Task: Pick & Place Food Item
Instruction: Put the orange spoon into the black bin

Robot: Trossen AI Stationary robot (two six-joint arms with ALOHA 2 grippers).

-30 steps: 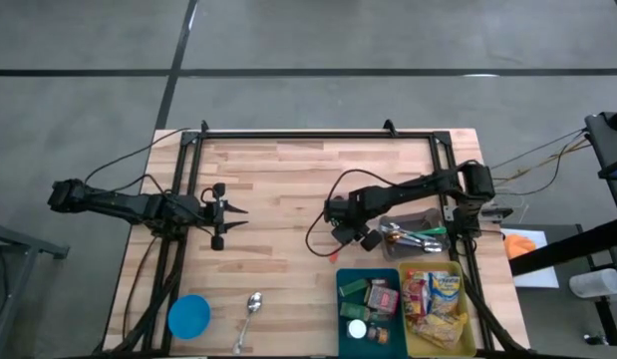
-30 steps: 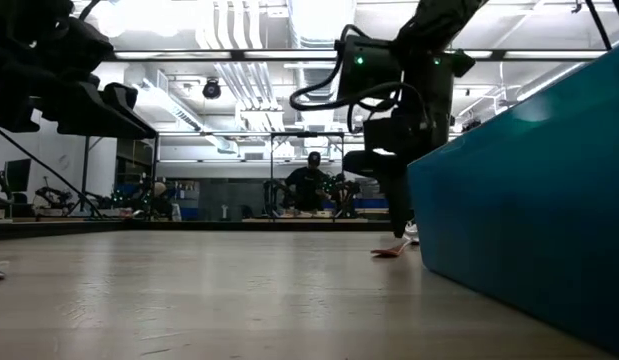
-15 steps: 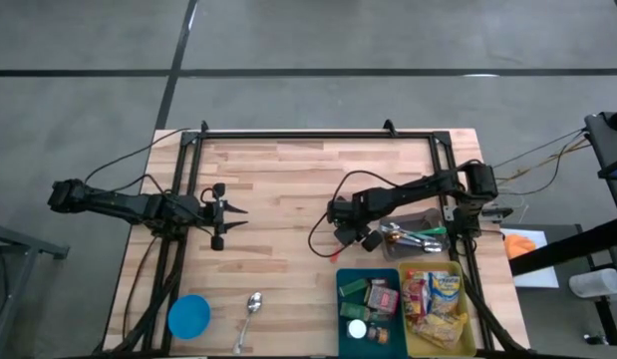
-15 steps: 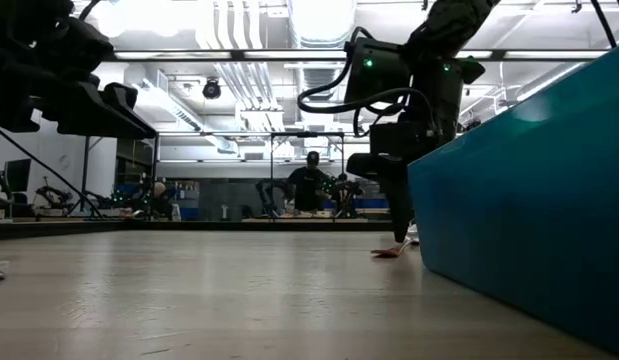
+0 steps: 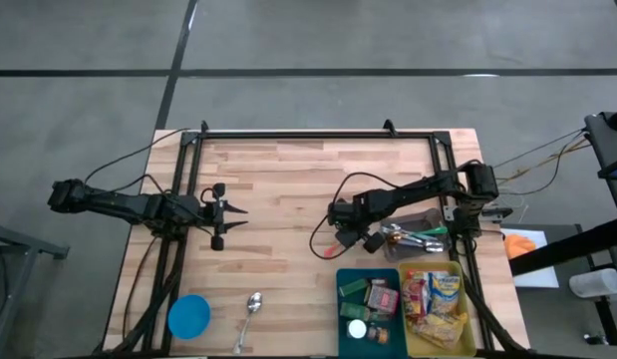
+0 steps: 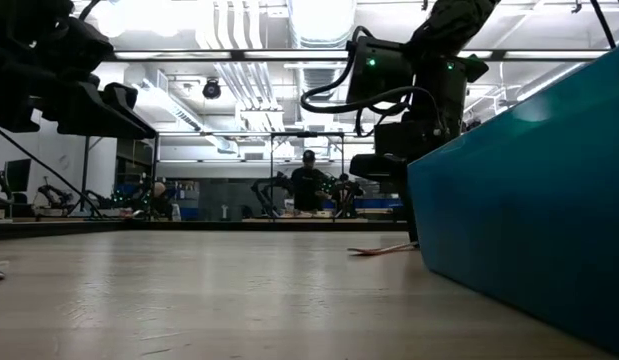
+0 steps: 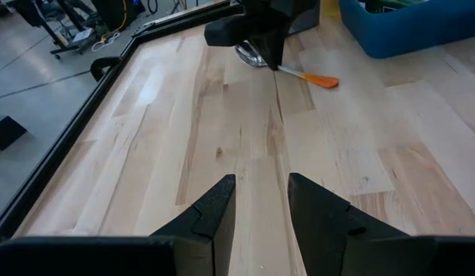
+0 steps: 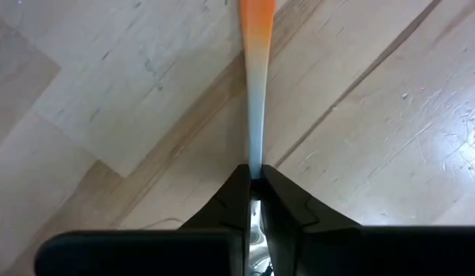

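A thin utensil (image 7: 298, 74) with a pale stem, an orange handle end (image 8: 256, 15) and a metal head (image 7: 251, 55) lies right of the table's middle. My right gripper (image 5: 340, 229) stands over it, pointing down and shut on it. At the table's left, my left gripper (image 5: 231, 211) hovers open and holds nothing, its fingers (image 7: 214, 211) aimed toward the right arm. Food packets fill the teal bin (image 5: 339, 299) and the yellow bin (image 5: 474, 321) at the near right. My right gripper pinches the utensil's pale stem (image 8: 255, 157) between its two fingers, close to the metal head. The fingers come from above, pointing down, and lie across the stem. The stem runs out nearly level, and the orange end (image 6: 364, 250) sits at table height.
A clear tray of utensils (image 5: 416, 232) stands just right of my right gripper. The teal bin's wall (image 6: 519, 190) rises close beside it. A blue disc (image 5: 188, 316) and a metal spoon (image 5: 251, 307) lie near the front left. Black rails frame the table.
My right gripper has shut on the utensil's stem. The utensil has turned in the hold: its orange end has swung closer under the gripper in the high view, and it lies flatter along the table in the low view.
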